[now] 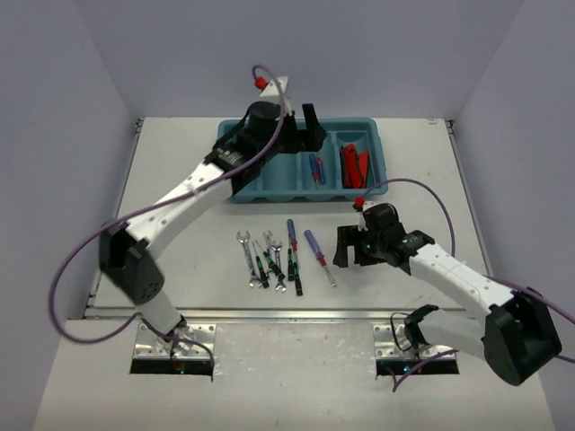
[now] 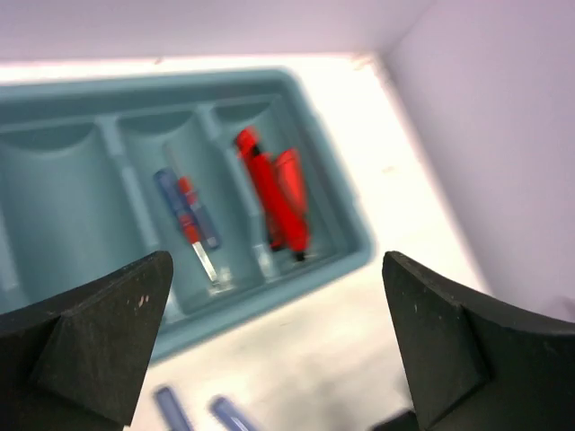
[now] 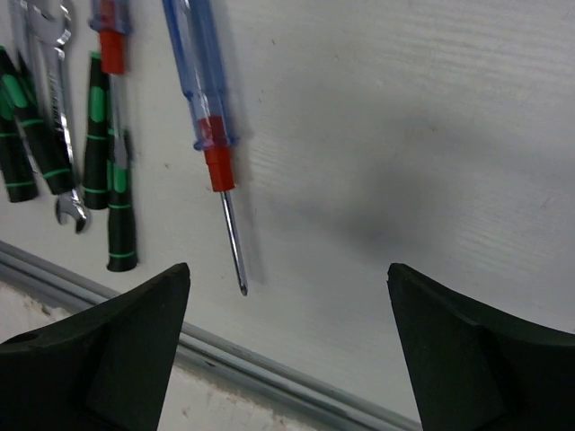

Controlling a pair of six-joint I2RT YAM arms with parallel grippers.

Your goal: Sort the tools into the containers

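Seeing left end effector [image 2: 274, 305] spread wide, empty, above teal tray [image 1: 384, 167]; right end effector [image 3: 287, 305] wide, empty, over bench [image 3: 404, 135] near blue-handled screwdriver [image 3: 199, 90].

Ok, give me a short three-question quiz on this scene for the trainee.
1. True or false: the red utility knives lie in the teal tray's rightmost compartment, as the top camera sees it.
2. Which tool lies nearest the right gripper? A hammer; B blue-handled screwdriver; C pliers.
3. Fill in: the left gripper's jaws stand ____.
Key: 1 true; 2 B; 3 open.
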